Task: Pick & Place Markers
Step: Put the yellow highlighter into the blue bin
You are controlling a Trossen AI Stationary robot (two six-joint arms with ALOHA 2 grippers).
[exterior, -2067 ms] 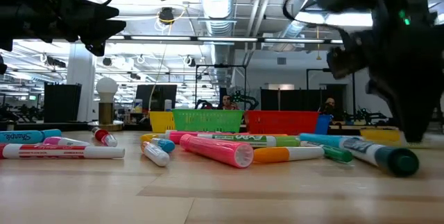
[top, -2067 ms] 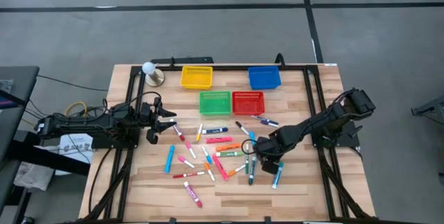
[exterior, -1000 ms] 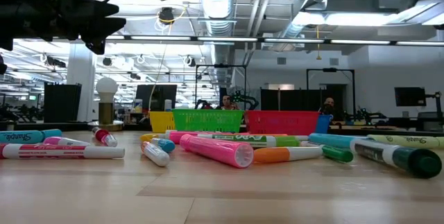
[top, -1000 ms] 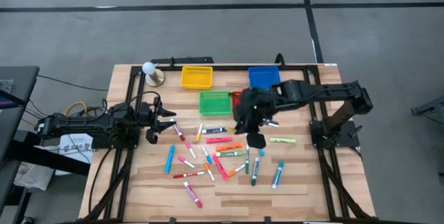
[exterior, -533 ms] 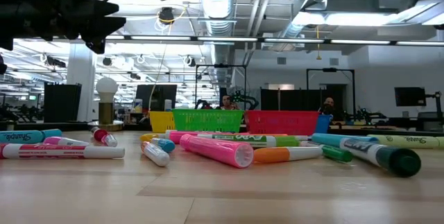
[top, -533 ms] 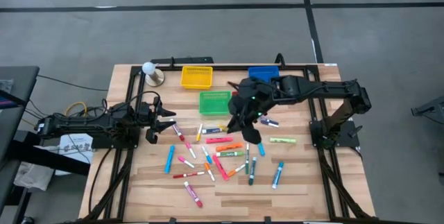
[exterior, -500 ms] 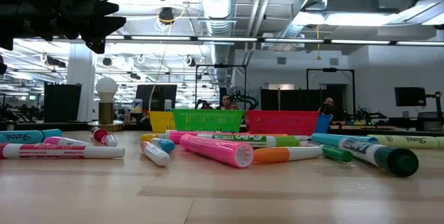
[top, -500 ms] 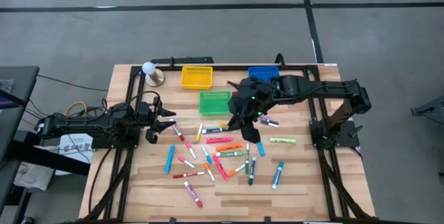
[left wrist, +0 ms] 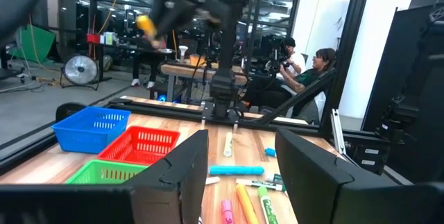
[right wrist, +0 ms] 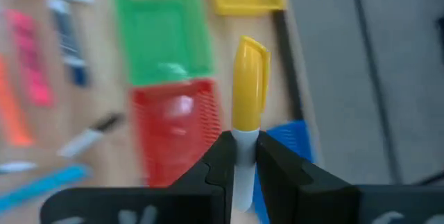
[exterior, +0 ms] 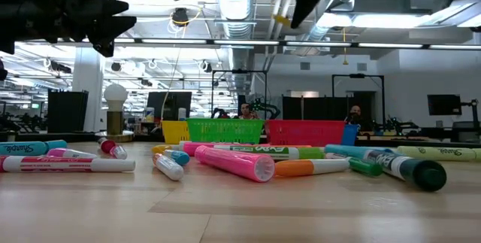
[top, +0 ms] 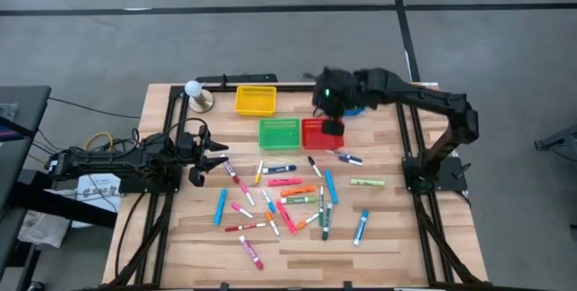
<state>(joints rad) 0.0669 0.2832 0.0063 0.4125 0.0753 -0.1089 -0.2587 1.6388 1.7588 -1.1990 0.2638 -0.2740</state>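
Right gripper [right wrist: 239, 156] clamps yellow marker [right wrist: 250, 78], high above red basket [top: 317, 134] rim; left gripper [top: 215, 159] parted, table's left.

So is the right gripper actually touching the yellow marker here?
Touching. The right wrist view shows the right gripper shut on the yellow marker, both fingers pressed against its white barrel.

Markers [top: 287, 194] mid-table, baskets [top: 300, 132] behind; right tool [right wrist: 239, 156] above baskets.
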